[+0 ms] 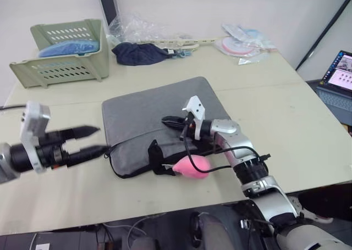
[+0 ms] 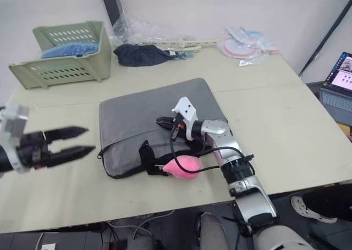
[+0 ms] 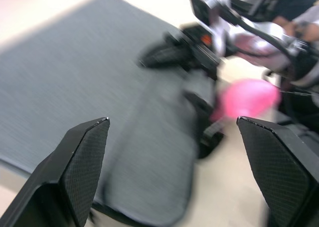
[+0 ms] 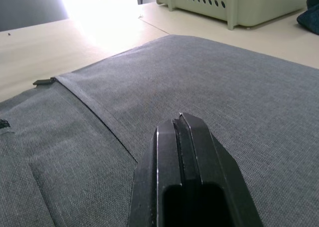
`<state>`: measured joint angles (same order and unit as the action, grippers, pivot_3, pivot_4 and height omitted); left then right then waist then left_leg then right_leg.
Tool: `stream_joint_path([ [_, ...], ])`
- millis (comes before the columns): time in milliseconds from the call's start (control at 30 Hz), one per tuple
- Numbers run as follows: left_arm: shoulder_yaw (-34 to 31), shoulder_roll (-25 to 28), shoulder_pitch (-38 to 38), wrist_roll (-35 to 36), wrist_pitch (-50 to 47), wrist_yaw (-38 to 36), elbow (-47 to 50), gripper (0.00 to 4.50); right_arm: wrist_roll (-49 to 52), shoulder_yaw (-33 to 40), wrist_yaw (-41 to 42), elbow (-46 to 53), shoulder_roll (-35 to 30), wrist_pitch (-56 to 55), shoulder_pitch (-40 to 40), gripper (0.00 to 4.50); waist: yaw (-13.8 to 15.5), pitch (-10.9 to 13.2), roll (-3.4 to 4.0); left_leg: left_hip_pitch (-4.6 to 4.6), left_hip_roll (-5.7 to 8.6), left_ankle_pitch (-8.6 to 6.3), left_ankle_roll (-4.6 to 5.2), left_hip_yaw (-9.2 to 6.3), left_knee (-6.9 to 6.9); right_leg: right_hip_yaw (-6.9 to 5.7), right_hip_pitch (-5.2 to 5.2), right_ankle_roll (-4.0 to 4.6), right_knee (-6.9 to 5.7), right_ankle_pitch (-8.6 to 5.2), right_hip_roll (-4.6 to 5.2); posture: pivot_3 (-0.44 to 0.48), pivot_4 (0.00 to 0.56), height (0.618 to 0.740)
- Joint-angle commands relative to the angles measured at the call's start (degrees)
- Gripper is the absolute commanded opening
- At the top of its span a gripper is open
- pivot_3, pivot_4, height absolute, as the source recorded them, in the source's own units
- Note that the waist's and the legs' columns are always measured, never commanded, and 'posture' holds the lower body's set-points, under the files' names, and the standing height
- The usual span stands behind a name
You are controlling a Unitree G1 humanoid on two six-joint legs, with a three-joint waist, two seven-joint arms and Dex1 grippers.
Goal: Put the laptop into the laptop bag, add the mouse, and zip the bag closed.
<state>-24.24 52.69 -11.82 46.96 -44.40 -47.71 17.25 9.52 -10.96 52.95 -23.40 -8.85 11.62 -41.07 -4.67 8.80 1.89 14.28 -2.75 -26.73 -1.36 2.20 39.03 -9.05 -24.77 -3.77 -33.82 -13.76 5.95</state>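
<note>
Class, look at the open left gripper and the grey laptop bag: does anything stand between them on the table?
Nothing visible does. The left gripper hovers open just off the laptop bag's left edge, with bare table between. The shut right gripper is over the bag.

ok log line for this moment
left pincer: open, beside laptop bag | right pincer: shut, over bag | pink lump: at bag's near edge

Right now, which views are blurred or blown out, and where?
Left wrist view: motion-smeared across the laptop bag and pink lump; the fingers stay sharp. Right wrist view: the table blows out to white at the far edge. Eye views: evenly lit, sharp except for the motion-blurred left gripper.
</note>
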Motion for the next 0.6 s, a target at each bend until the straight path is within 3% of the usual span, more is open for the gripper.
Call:
stream_joint_path([
  [33, 7.6, -3.6, -3.3, -5.4, 5.1, 0.8, -1.3, 4.42, -2.7, -3.5, -0.7, -3.5, -0.2, 5.1, 3.7, 0.00, -0.2, 0.0, -0.11, 0.02, -0.02, 0.00, 0.00, 0.04, 0.00, 0.02, -0.03, -0.01, 0.00, 0.01, -0.04, 0.000, 0.150, 0.740],
  [300, 17.5, -10.7, -9.2, -13.1, 13.2, -2.8, -10.2, 4.42, -1.6, -2.6, -2.1, 4.8, -1.2, 8.8, 3.6, 0.00, 0.2, 0.0, -0.17, 0.34, -0.06, 0.03, -0.03, 0.24, 0.04, -0.08, -0.49, -0.02, -0.07, 0.02, -0.22, 0.000, 0.150, 0.740],
  [600, 18.5, -14.7, -15.4, -15.2, 18.0, -5.6, -16.8, 4.42, 1.9, 0.5, -5.5, 21.3, -3.9, 18.8, 2.2, 0.00, 1.5, 0.7, -0.30, 0.91, -0.01, 0.10, 0.06, 0.63, 0.25, -0.35, -0.86, -0.14, 0.01, 0.08, -0.31, 0.000, 0.150, 0.740],
])
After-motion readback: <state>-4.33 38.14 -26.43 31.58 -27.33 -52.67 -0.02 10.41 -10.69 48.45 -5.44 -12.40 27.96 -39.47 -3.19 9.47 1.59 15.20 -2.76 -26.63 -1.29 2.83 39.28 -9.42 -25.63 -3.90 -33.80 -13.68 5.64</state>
